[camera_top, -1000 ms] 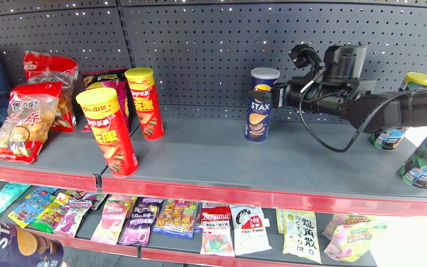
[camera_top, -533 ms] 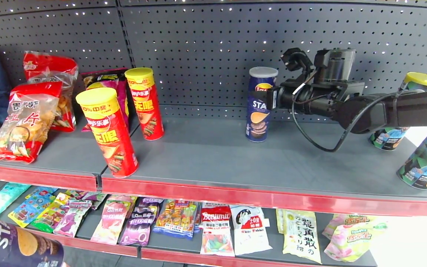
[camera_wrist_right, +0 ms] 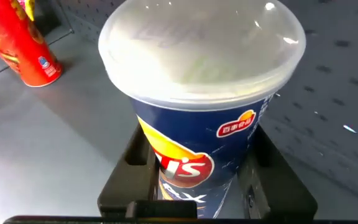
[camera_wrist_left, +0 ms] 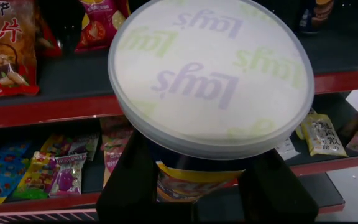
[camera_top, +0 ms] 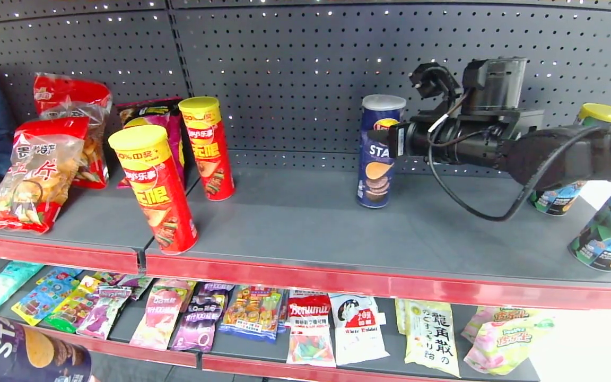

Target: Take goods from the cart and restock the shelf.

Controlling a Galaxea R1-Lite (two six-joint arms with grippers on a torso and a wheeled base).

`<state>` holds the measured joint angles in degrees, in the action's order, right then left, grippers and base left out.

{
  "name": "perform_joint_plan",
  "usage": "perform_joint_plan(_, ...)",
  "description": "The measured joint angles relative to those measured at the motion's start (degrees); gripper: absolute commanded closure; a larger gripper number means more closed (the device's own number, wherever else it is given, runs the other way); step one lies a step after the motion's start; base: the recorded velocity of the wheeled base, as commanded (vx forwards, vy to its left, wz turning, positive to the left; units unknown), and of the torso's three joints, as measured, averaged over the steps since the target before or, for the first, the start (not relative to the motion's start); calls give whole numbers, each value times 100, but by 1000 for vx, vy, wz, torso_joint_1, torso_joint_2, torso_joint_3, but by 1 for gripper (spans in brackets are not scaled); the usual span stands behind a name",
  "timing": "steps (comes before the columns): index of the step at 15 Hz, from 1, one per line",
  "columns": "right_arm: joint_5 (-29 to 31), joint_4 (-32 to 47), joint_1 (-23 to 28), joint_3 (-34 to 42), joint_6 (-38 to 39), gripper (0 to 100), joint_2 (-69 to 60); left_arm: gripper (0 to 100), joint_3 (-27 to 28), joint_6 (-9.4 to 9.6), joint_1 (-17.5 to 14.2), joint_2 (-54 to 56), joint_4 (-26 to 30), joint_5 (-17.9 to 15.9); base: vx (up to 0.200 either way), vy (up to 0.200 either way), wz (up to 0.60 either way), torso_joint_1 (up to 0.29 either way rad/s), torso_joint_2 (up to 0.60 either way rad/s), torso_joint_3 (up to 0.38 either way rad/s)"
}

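A blue chip can (camera_top: 376, 159) with a clear lid stands upright at the back middle of the grey upper shelf (camera_top: 305, 233). Its base is at or just above the board. My right gripper (camera_top: 383, 141) comes in from the right and is shut on the can's upper half. The right wrist view shows this can (camera_wrist_right: 197, 118) from above, with my right gripper (camera_wrist_right: 201, 183) clamped on both sides of it. A second blue can (camera_top: 16, 353) is low at the left. My left gripper (camera_wrist_left: 201, 190) is shut on this second can (camera_wrist_left: 210, 74), in front of the shelves.
Two red cans (camera_top: 154, 191) (camera_top: 207, 148) and snack bags (camera_top: 35, 175) occupy the shelf's left part. Green cans (camera_top: 605, 228) (camera_top: 594, 119) stand at the right end. A perforated back panel (camera_top: 295, 79) is close behind the held can. Candy packets (camera_top: 305, 329) line the lower shelf.
My right gripper was open before and has now shut on the blue can. The can's base now sits a bit nearer the front. The left arm's can has not moved.
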<state>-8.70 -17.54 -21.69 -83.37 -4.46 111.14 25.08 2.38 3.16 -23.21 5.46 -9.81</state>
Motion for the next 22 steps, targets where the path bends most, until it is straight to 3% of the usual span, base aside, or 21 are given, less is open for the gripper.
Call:
perform_joint_plan(5,740,-63,-113,1240,55,100,-1031,100,-6,0,1,12,1,-4,0,0,0,0,0,0)
perform_joint_plan(10,1552,-1234,-315,2480,134,100,-1641,100,-6,0,1,17,1,-1,0,0,0,0,0,0)
perform_joint_plan(17,2321,-1264,-818,3166,182,100,-2049,100,-24,-2,1,17,1,-1,0,0,0,0,0,0)
perform_joint_plan(22,2783,-1295,-1204,3266,662,100,-2118,100,-69,0,0,17,15,-1,0,0,0,0,0,0)
